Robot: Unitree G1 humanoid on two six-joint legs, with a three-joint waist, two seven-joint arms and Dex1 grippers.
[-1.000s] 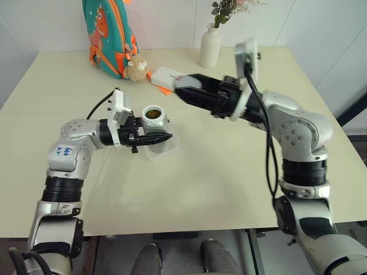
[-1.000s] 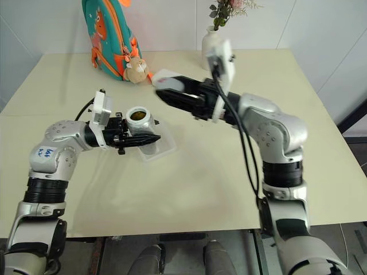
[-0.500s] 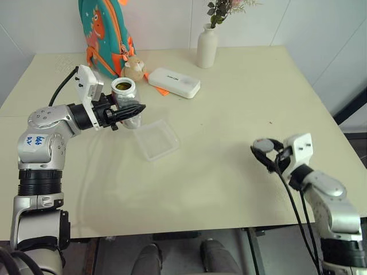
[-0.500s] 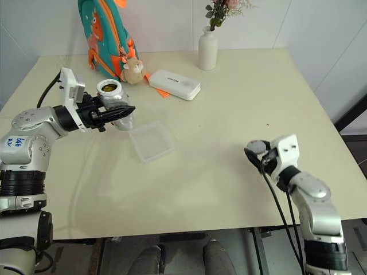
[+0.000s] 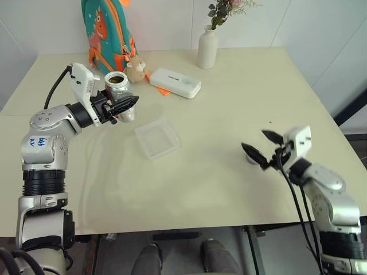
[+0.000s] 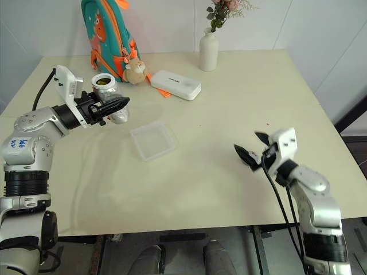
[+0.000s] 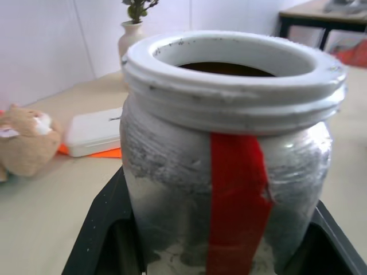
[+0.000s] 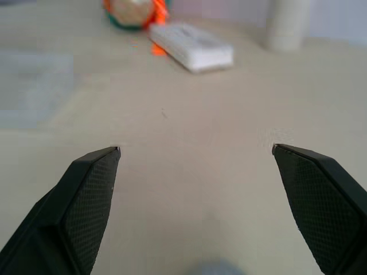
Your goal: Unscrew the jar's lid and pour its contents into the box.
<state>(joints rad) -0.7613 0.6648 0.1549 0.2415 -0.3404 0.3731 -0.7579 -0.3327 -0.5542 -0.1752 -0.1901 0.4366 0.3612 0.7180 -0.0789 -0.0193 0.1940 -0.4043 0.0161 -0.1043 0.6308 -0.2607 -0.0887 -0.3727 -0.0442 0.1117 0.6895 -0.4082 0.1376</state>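
Observation:
My left gripper (image 5: pixel 129 103) is shut on the silvery jar (image 7: pixel 229 172), which has a red stripe down its side. It holds the jar roughly upright above the table, to the left of the box and beyond it. The jar's mouth is uncovered and the dark brown contents (image 7: pixel 226 69) show inside. The clear plastic box (image 5: pixel 157 139) lies flat at mid table. My right gripper (image 5: pixel 253 139) stands open low over the table at the right. The grey lid (image 5: pixel 250 161) lies on the table just under its lower finger.
At the back of the table stand a teal and orange backpack (image 5: pixel 106 28), a small plush toy (image 5: pixel 135 67), a white oblong case (image 5: pixel 175 82) and a white vase (image 5: pixel 207 46) with flowers. The table's front edge runs close below my right arm.
My right gripper carried the lid from high beside the jar down to the right, then opened and let it go onto the table. My left gripper moved the jar left, off the box.

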